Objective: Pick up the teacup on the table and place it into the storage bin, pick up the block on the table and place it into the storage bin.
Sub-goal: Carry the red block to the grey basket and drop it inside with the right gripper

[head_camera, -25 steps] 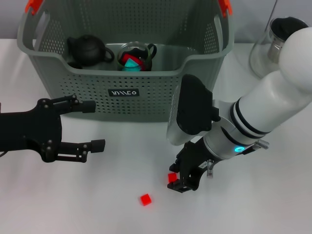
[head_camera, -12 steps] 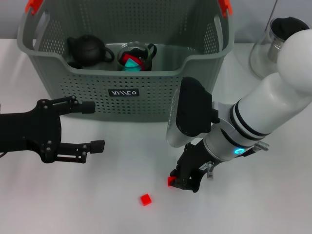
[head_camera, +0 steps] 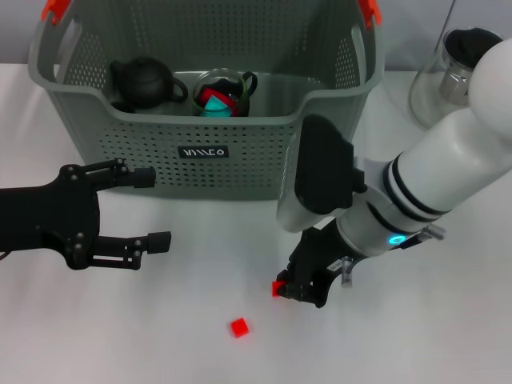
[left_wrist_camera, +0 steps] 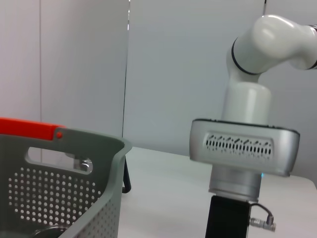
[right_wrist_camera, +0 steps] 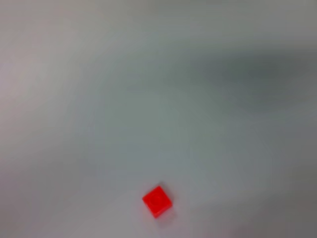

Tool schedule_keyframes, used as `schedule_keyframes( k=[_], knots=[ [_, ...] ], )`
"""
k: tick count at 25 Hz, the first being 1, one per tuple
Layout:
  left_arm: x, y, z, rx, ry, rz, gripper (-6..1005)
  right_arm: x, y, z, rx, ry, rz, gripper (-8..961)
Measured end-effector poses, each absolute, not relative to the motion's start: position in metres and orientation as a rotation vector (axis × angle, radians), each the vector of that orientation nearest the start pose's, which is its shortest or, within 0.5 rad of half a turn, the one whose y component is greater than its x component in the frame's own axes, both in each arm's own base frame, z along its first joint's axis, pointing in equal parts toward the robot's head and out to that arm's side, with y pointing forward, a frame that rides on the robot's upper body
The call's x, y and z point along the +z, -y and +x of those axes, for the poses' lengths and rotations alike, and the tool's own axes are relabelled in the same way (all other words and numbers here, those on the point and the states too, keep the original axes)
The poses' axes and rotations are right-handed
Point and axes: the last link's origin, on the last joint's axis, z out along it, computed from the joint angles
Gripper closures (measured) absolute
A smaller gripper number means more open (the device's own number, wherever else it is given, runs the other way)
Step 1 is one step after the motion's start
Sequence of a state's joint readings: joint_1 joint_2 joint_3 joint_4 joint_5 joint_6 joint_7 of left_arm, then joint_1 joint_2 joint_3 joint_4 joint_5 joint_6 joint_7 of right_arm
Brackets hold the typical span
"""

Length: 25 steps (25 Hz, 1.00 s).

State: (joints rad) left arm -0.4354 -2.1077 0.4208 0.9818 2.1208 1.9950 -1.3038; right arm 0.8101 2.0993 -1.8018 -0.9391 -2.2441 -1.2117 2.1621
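Note:
The grey-green storage bin (head_camera: pixel 200 152) stands at the back of the white table, and its corner (left_wrist_camera: pixel 84 148) also shows in the left wrist view. Inside it sit a dark teapot (head_camera: pixel 144 82) and a glass teacup (head_camera: pixel 225 94) holding red and teal pieces. My right gripper (head_camera: pixel 292 290) is low over the table in front of the bin, shut on a small red block (head_camera: pixel 278 288). A second red block (head_camera: pixel 238 327) lies loose on the table nearby, also seen in the right wrist view (right_wrist_camera: pixel 157 201). My left gripper (head_camera: pixel 154 206) hangs open left of the bin front, holding nothing.
A glass jar with a dark lid (head_camera: pixel 452 68) stands at the back right, behind my right arm (head_camera: pixel 416 192). The bin has orange-red handle clips (head_camera: pixel 54 8) on its rim. The right arm's wrist housing (left_wrist_camera: pixel 245 148) shows on the right in the left wrist view.
My right gripper has shut on the red block and lifted it slightly. The left arm and the loose block have stayed put.

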Motion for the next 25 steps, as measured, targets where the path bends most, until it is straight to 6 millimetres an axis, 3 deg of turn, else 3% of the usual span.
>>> schedule_keyframes(
  k=[3,6,10,15,18,25],
  knots=[
    [0.067,-0.276,-0.267,-0.762,0.337,-2.774,88,-0.11,-0.341,0.134,-0.462,-0.206,-3.065,829],
    [0.067,-0.275,-0.268,-0.763,0.34,-2.77,88,-0.086,-0.345,0.122,-0.35,-0.218,-3.073,831],
    [0.07,-0.273,-0.272,-0.755,0.349,-2.757,88,-0.041,-0.352,0.093,-0.092,-0.196,-3.04,831],
    [0.073,-0.269,-0.276,-0.754,0.34,-2.727,89,-0.008,-0.374,0.053,0.232,-0.148,-2.892,831],
    [0.073,-0.269,-0.277,-0.754,0.342,-2.727,89,-0.004,-0.396,0.035,0.352,-0.17,-2.78,830],
    [0.073,-0.269,-0.277,-0.75,0.344,-2.728,90,-0.023,-0.437,0.037,0.364,-0.319,-2.668,830]
  ],
)
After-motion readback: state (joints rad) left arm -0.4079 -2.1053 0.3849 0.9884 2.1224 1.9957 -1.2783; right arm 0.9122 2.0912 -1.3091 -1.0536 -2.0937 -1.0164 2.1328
